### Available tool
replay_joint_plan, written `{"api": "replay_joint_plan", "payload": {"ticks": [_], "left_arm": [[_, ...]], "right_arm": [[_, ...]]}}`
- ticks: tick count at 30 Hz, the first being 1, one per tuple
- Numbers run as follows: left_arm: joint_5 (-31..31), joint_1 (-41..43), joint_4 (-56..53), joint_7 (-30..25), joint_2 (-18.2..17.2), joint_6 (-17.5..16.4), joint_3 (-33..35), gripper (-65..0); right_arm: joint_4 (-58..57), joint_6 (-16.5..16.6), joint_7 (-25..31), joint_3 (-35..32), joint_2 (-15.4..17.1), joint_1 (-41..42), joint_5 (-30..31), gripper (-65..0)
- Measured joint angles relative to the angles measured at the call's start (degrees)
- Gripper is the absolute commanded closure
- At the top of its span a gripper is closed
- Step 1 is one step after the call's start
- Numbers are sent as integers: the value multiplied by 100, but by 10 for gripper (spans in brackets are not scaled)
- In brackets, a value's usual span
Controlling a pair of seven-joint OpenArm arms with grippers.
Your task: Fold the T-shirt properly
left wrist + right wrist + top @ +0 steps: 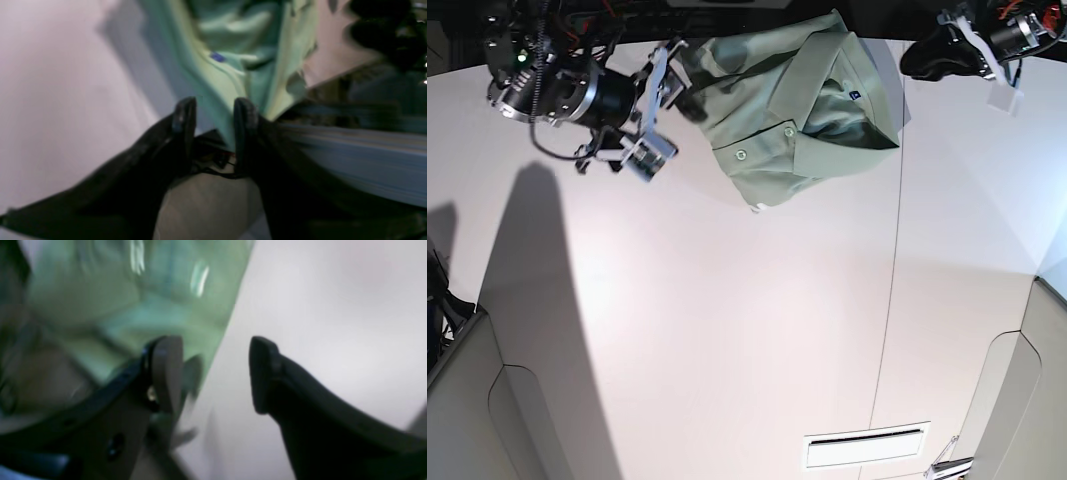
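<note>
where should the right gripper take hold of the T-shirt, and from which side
Probably the bunched edge of the T-shirt nearest the right gripper, coming in from that same side of the white table. In the base view the shirt lies crumpled in a heap, buttons up, and that edge already sits beside the open jaws.

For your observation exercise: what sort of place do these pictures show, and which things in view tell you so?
Probably a robot test bench in a lab, not a home. A bare white table holds only a crumpled green shirt, and two robot arms with exposed wiring, the left gripper and right gripper, hang over it.
</note>
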Motion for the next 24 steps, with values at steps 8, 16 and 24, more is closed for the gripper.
{"api": "replay_joint_plan", "payload": {"ticks": [8,16,24], "left_arm": [[-278,-13,7,-4,15,0,-339,-227],[-275,-15,7,-4,13,0,-339,-226],[-278,-15,7,-7,13,0,-339,-226]], "right_arm": [[33,448,365,-319,-2,1113,175,0],[-1318,597,367,-1945,2,2173,-105,0],[-2940,581,525,-3751,0,3226,-168,0]]}}
